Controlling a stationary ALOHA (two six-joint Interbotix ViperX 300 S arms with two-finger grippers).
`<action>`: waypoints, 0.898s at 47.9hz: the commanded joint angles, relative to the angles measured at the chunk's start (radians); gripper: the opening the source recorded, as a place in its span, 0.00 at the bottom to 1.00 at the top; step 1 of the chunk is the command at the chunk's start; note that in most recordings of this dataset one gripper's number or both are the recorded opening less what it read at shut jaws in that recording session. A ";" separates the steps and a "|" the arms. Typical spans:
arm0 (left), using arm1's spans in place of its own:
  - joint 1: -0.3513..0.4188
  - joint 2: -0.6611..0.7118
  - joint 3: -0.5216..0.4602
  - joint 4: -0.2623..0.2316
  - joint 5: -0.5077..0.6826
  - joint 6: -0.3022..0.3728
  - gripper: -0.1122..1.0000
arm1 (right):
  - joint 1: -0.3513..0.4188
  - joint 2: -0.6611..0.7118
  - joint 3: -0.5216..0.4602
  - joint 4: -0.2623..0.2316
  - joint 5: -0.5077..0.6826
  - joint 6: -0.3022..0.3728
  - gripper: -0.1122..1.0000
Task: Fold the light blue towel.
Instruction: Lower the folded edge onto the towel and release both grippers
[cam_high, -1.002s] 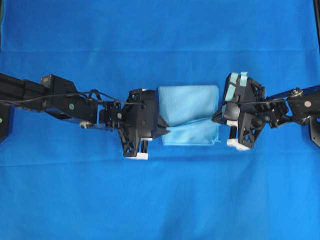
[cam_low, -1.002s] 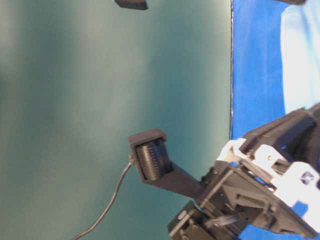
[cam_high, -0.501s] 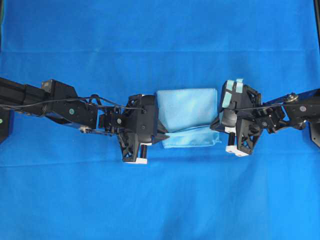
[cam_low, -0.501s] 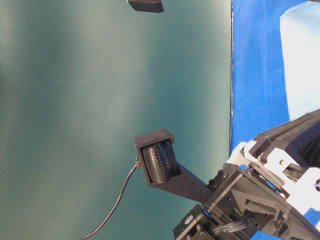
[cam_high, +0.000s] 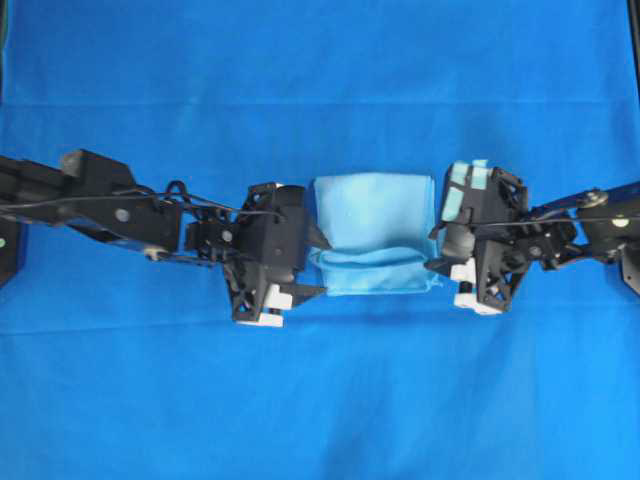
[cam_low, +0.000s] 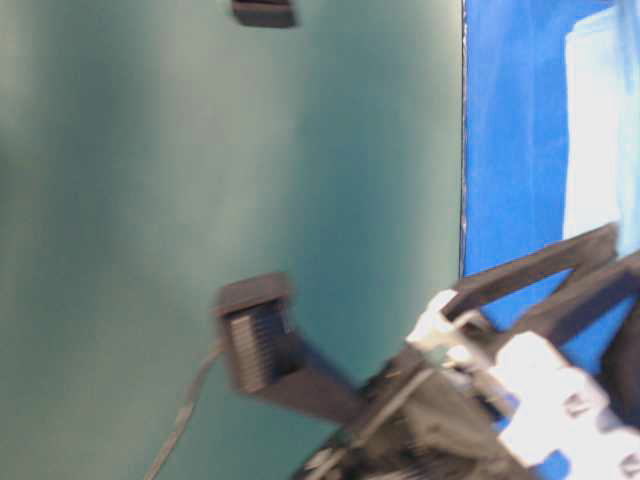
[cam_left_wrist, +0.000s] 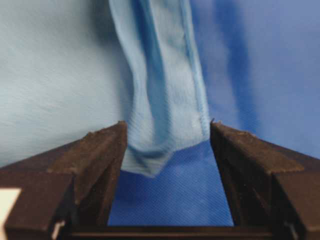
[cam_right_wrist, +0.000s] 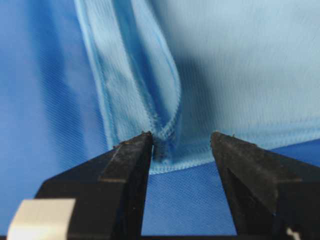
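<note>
The light blue towel (cam_high: 375, 225) lies folded on the blue covering between my two grippers, with a loose upper fold sagging along its near side. My left gripper (cam_high: 322, 267) is open at the towel's left edge. In the left wrist view a drooping end of the towel (cam_left_wrist: 160, 90) hangs loose between the spread fingers of the left gripper (cam_left_wrist: 167, 135). My right gripper (cam_high: 432, 250) is open at the towel's right edge. In the right wrist view the right gripper (cam_right_wrist: 181, 140) straddles the hemmed corner of the towel (cam_right_wrist: 240, 65) without pinching it.
The royal-blue table covering (cam_high: 320, 400) spreads all round the towel. The table-level view is blurred: a green backdrop (cam_low: 150, 200), the covering's edge (cam_low: 464, 200), a strip of towel (cam_low: 605, 120) and a dark arm (cam_low: 450, 400) low in the picture.
Both grippers went from shut on the towel's lifted edge to open. The released fold has dropped onto the layer beneath. The left arm shifted slightly towards the near side.
</note>
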 joint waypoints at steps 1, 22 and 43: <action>0.002 -0.084 -0.005 0.002 0.025 0.003 0.64 | 0.020 -0.100 -0.020 -0.003 0.060 -0.002 0.60; 0.000 -0.313 0.087 0.003 0.046 0.009 0.63 | 0.040 -0.479 0.075 -0.054 0.221 -0.008 0.60; 0.011 -0.623 0.387 0.003 -0.167 0.008 0.63 | 0.037 -0.853 0.241 -0.156 0.238 -0.006 0.60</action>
